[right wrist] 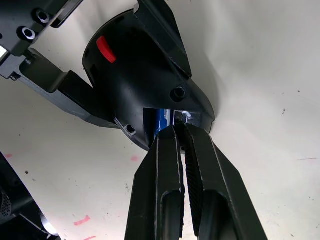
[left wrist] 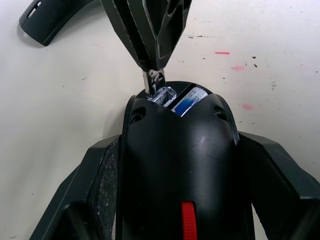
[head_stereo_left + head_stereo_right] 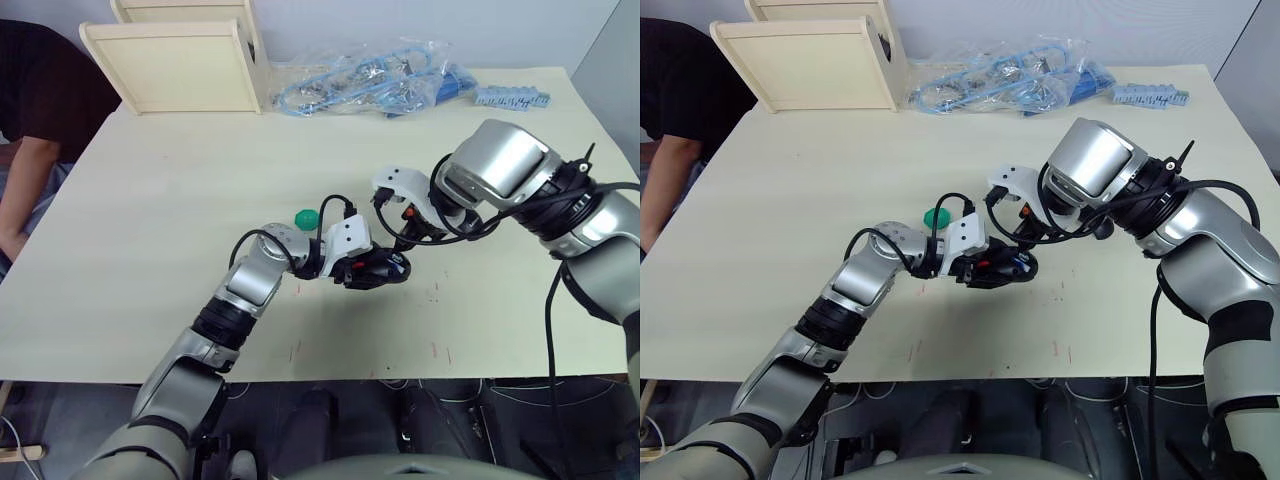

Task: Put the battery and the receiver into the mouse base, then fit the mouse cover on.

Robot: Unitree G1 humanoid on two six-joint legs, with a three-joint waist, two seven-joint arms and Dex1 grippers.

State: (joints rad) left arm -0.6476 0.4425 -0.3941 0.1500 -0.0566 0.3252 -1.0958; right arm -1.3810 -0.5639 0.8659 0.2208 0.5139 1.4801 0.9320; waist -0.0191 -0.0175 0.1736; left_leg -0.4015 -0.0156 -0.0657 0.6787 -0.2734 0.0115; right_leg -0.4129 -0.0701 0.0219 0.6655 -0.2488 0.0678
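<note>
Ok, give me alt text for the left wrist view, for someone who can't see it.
The left gripper clamps the black mouse base between its fingers while the right gripper lowers a small silvery receiver into the open bay beside the blue battery. The mouse cover lies apart on the pale table.

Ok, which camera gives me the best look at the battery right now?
The left wrist view: the battery lies in the open slot of the mouse base, blue with a silvery end. The right wrist view shows a blue sliver beside the right gripper. The eye views don't resolve it.
</note>
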